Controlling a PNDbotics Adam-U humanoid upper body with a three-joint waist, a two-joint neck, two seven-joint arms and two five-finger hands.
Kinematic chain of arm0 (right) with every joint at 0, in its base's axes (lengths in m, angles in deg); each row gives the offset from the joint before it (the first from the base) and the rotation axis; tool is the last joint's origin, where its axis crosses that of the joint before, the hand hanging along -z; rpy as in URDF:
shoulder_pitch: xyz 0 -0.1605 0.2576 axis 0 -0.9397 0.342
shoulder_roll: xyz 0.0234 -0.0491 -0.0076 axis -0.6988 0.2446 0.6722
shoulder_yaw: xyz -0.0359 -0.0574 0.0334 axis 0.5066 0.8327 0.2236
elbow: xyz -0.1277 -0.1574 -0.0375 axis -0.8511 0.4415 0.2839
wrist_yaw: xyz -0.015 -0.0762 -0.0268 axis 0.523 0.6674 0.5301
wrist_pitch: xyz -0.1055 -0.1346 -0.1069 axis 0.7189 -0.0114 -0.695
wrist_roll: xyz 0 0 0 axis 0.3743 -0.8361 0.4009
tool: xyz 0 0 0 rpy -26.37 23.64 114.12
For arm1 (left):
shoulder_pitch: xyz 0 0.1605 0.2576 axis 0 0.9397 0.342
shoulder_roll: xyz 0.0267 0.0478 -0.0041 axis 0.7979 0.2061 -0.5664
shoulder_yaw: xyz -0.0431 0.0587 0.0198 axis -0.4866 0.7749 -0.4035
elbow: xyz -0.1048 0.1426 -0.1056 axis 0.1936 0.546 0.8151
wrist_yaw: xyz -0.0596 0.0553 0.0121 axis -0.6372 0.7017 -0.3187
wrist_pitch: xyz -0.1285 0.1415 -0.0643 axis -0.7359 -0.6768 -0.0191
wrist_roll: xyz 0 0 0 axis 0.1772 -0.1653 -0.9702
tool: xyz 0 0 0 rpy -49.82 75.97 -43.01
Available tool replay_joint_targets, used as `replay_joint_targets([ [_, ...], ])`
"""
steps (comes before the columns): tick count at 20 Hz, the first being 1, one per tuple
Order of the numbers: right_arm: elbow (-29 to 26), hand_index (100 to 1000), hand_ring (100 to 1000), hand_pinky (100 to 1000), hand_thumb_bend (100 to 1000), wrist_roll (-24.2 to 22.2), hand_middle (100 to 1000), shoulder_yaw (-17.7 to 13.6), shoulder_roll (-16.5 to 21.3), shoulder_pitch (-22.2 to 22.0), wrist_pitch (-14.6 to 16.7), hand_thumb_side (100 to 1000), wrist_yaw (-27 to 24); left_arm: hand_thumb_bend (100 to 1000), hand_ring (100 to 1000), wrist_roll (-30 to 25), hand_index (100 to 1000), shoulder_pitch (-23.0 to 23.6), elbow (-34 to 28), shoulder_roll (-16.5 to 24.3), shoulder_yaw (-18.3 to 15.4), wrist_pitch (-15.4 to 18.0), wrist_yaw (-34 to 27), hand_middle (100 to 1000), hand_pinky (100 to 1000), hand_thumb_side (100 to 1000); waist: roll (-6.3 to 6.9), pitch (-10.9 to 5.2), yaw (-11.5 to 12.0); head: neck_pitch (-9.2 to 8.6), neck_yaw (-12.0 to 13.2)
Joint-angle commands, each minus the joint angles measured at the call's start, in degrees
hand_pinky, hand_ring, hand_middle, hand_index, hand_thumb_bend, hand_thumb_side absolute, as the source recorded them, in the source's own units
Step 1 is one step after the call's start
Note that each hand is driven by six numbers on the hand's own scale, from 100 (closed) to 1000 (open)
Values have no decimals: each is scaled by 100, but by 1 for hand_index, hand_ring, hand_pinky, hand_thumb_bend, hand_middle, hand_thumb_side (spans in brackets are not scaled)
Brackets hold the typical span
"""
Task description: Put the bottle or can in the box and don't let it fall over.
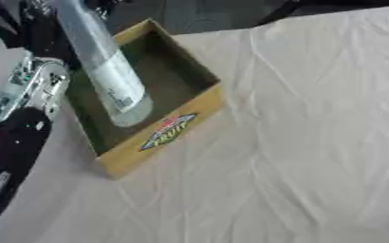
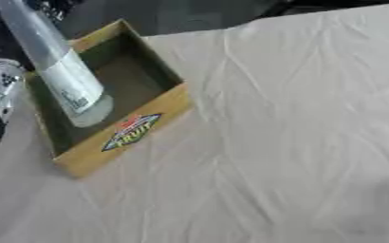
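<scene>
**Clear bottle is held over the yellow box**

Nearest the camera, the robot's left arm (image 1: 15, 142) fills the lower left of the left eye view: glossy black casing below, a ribbed silver joint above it, running up the left edge beside the box. Its left hand (image 1: 44, 19) shows only as a dark mass at the top left corner, around the upper part of the bottle; it holds the bottle, but how the fingers are curled on it cannot be told.

A bottle (image 1: 106, 71) of clear plastic, tall and slender, with a pale paper label wrapped round its lower half (small dark print near the label's bottom), has its round base in the air above the box floor, near the front wall. It appears to lean toward the upper left of the view.

Made of cardboard, the box (image 1: 185, 123) is shallow and open-topped, yellow outside, dull green-brown inside, with a red, blue and yellow logo on its front wall. It sits askew on a cream tablecloth (image 1: 314, 142), soft and creased with long folds.
</scene>
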Motion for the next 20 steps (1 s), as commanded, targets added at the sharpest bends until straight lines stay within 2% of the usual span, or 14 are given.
replay_joint_targets([
  [1, -28, 909, 1000, 930, 100, 8, 1000, 32, -11, -14, -48, 581, 42, 100, 870, -295, 579, -26, -95, 125, -43, 86, 267, 1000, 1000, 669, -23, -97, 43, -21, -17],
  [4, -28, 909, 1000, 930, 100, 24, 1000, 28, -13, -37, -40, 580, 55, 100, 1000, -555, 664, 46, -78, 141, -53, 170, 495, 1000, 1000, 669, -42, -113, 79, 1, -46],
  [8, -28, 909, 1000, 930, 100, 38, 1000, 19, -9, -79, -40, 580, 47, 103, 1000, -952, 761, 139, -103, 177, -29, 251, 700, 1000, 1000, 674, -64, -158, 129, 46, -82],
  [15, -28, 910, 1000, 929, 100, 72, 1000, -33, 60, -244, 71, 570, -6, 187, 1000, -1925, 926, 330, -183, 309, -43, 533, 1218, 1000, 1000, 719, -120, -309, 223, 150, -127],
  [17, -28, 910, 1000, 929, 100, 90, 1000, -58, 88, -324, 154, 566, -17, 200, 1000, -2241, 945, 382, -188, 374, -61, 601, 1428, 1000, 1000, 760, -138, -368, 250, 192, -146],
  [20, -28, 910, 1000, 929, 100, 128, 1000, -98, 134, -453, 292, 560, -33, 207, 1000, -2406, 959, 458, -212, 484, -69, 750, 1831, 1000, 1000, 795, -164, -461, 282, 245, -163],
])
